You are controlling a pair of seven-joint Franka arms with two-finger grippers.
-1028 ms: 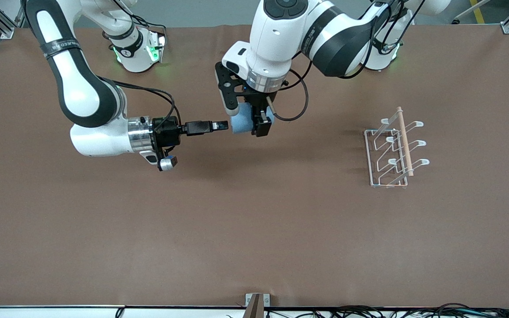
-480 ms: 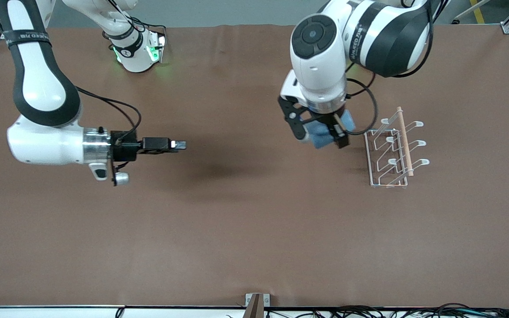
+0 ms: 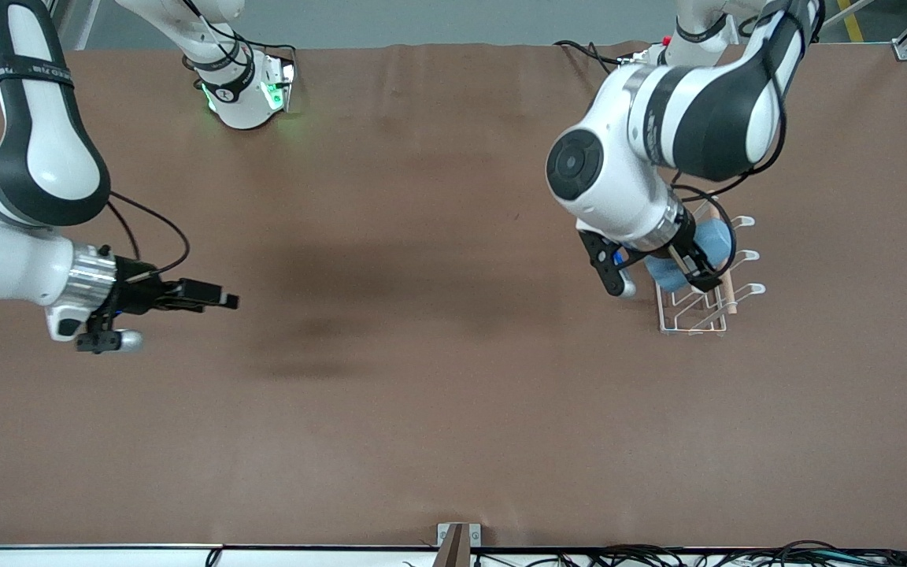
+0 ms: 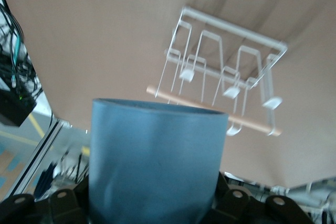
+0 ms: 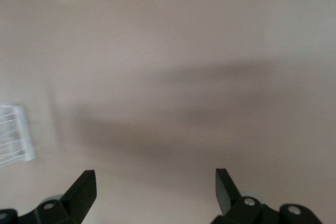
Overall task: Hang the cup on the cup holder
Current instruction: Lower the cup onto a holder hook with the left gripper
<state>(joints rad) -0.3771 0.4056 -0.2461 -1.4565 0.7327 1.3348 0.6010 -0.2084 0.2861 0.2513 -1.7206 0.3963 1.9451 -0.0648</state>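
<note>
Even, bright light falls from overhead on my table (image 3: 438, 441), with no glare on the matte brown cover. Broad, soft-edged shadows of my arms lie across its middle, darkest toward the right arm's end. Green lamps glow on my right arm's base (image 3: 245, 90). The front view is sharp except for my moving grippers. My left wrist view is soft: the cup (image 4: 155, 161) close to the lens is hazy, the cup holder (image 4: 226, 77) smeared. My right wrist view is blurred all over, showing a dim shadow band across pale cloth, the cup holder's edge and my gripper fingers.
</note>
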